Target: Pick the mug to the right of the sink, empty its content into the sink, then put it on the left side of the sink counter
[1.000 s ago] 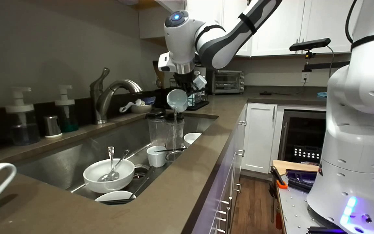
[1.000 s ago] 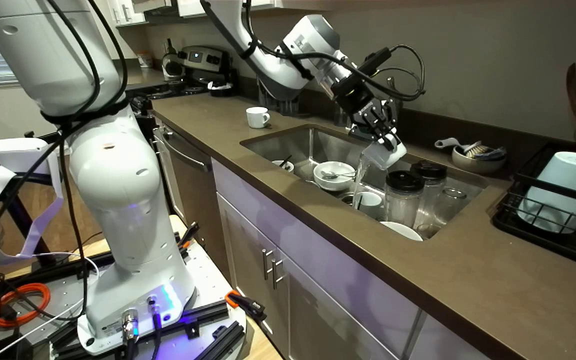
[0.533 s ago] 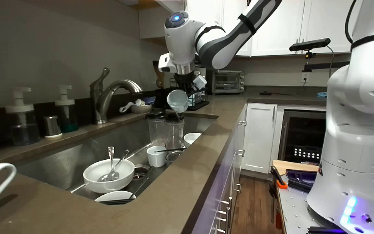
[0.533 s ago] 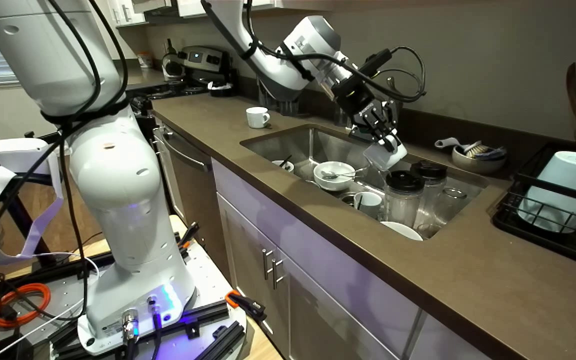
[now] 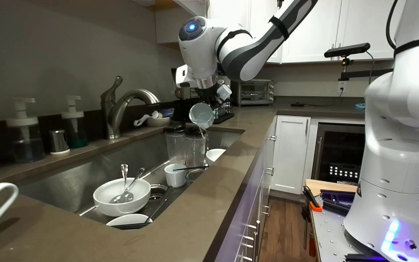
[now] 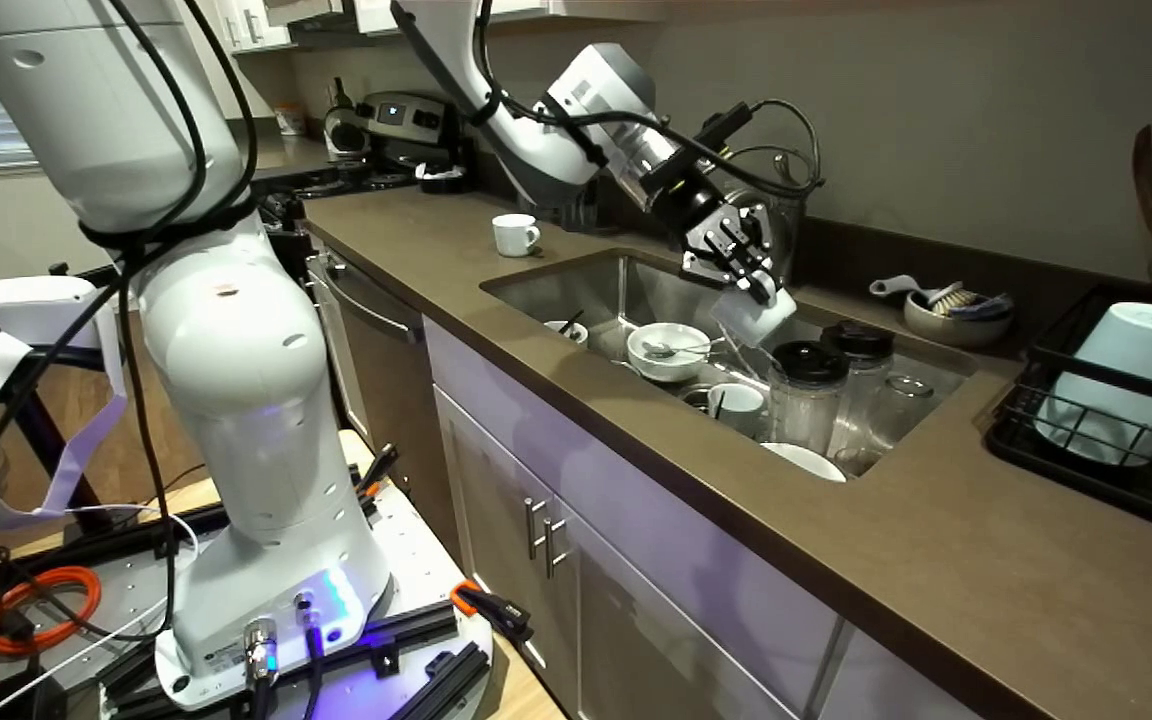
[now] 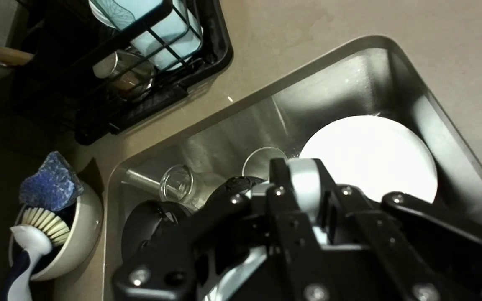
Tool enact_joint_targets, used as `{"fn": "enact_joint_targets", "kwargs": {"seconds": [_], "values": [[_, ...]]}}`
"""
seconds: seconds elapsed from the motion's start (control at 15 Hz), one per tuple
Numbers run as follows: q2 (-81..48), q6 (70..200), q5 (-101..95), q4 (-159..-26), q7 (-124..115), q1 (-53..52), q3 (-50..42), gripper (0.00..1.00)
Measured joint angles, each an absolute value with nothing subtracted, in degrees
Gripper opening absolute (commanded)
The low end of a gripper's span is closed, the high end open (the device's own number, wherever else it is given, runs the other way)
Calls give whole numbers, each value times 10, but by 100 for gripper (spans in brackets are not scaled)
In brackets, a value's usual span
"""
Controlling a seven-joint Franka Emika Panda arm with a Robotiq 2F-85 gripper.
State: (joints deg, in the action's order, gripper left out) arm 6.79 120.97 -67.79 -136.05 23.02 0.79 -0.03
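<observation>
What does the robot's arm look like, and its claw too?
The arm is smooth, mostly white and partly dark grey, with black straps and black cables. A round blue light glows near its end. The claw is black, with narrow fingers and shiny screws.

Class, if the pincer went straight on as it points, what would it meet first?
Probably a black-lidded jar in the sink; the held mug may touch it first. Depth is unclear.

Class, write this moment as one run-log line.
gripper: shut on mug; mug: tilted above sink; liquid: pouring out; set-down: pending
</observation>
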Motion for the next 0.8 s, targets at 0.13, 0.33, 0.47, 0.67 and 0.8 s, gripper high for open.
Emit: {"fn": "enact_joint_targets", "kwargs": {"seconds": [0.13,0.33,0.47,0.67,0.8], "values": [[67,1173,-691,-1361,222,-10,16,4],[61,1120,-716,-1360,214,-35,41,4],[54,1088,-735,-1357,214,-48,52,4],[40,1039,-785,-1350,210,-57,62,4],[28,1012,-819,-1342,206,-60,65,4]]}}
